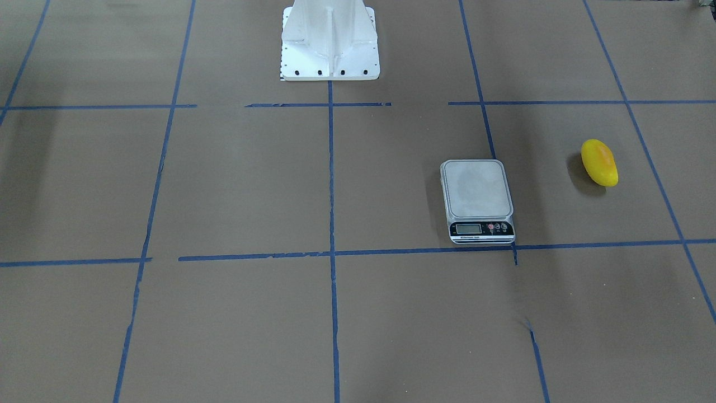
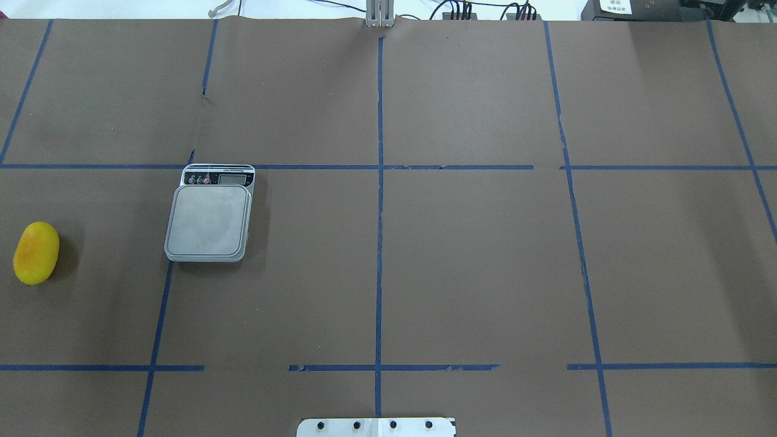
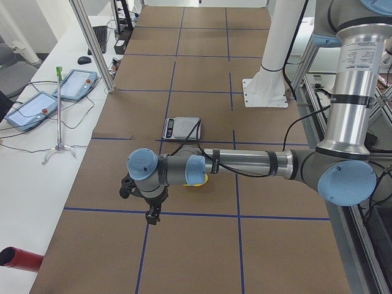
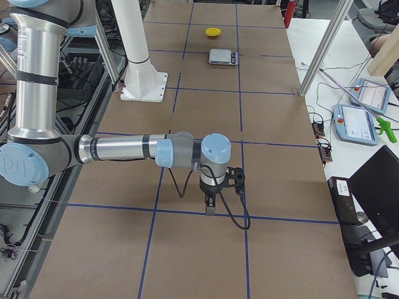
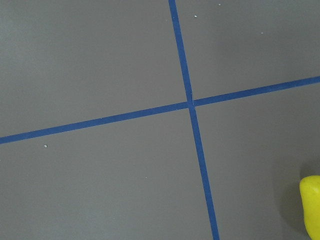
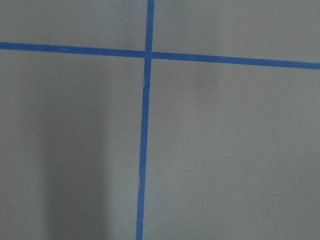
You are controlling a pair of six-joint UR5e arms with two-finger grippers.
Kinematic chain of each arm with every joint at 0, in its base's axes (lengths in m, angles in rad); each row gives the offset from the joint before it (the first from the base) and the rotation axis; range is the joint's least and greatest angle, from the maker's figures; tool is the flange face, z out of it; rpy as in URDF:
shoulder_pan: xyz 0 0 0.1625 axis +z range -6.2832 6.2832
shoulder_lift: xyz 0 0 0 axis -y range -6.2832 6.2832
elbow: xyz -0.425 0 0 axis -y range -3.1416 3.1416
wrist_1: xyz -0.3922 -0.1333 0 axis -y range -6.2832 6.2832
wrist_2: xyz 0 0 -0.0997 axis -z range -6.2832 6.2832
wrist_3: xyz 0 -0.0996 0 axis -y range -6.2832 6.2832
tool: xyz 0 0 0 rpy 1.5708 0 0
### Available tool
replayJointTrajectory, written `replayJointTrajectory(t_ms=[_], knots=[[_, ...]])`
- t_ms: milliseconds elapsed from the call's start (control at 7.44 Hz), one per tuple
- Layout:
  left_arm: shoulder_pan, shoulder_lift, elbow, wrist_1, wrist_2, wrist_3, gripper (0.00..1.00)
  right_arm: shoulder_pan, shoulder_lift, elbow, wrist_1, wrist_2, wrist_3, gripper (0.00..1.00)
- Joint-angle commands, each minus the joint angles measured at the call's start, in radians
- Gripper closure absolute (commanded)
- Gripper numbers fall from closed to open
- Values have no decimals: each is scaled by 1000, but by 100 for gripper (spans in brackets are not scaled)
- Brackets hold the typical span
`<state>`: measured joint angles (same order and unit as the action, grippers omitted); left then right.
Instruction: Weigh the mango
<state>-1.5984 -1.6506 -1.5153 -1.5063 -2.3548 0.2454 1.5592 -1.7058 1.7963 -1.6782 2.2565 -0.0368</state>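
**Item: mango** (image 2: 36, 253). It lies on the desk (image 2: 473, 273) at the far left edge of the overhead view, about mid-height. It is well apart from the scale (image 2: 209, 218), which sits to its right in that frame. In the front-facing view the mango is at the right, level with the scale's top edge. It is not on the platform, so the weighing is judged not yet begun.

**Appearance:** small, oblong and smooth. Bright yellow with an orange blush across the upper face. Glossy, and narrower than the scale's platform.

**Long axis:** runs roughly top to bottom in the overhead frame, with the top end leaning slightly right.

**Left pincer** (image 3: 149, 215). It hangs pointing down over a crossing of blue tape lines (image 5: 190, 104), lower left of centre in the left side view. Whether it is spread or pressed together cannot be told.

**Governing relation:** in the left side view a sliver of the mango shows behind the left arm's wrist, to the right of the pincer and slightly above it. The left wrist view catches only the fruit's edge, in the lower right corner.

**Right pincer** (image 4: 209, 208). It points down near the centre of the right side view. The mango is small at the top of that frame, far off. State cannot be told.

**Judgement:** the left arm is much the nearer. A grip across the narrow width would suit.
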Motion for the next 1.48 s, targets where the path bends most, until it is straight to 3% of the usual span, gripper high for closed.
replayJointTrajectory(t_ms=[0, 134, 672, 1343], knots=[[8, -14, -3, 0, 9, -2, 0, 1, 0, 0, 0, 0, 0, 0], [64, -15, -2, 1, 11, -2, 0, 1, 0, 0, 0, 0, 0, 0], [75, 14, -37, -55, 17, 5, 0, 1, 0, 0, 0, 0, 0, 0], [165, 80, -238, -92, 17, -340, 0, -1, 0, 0, 0, 0, 0, 0]])
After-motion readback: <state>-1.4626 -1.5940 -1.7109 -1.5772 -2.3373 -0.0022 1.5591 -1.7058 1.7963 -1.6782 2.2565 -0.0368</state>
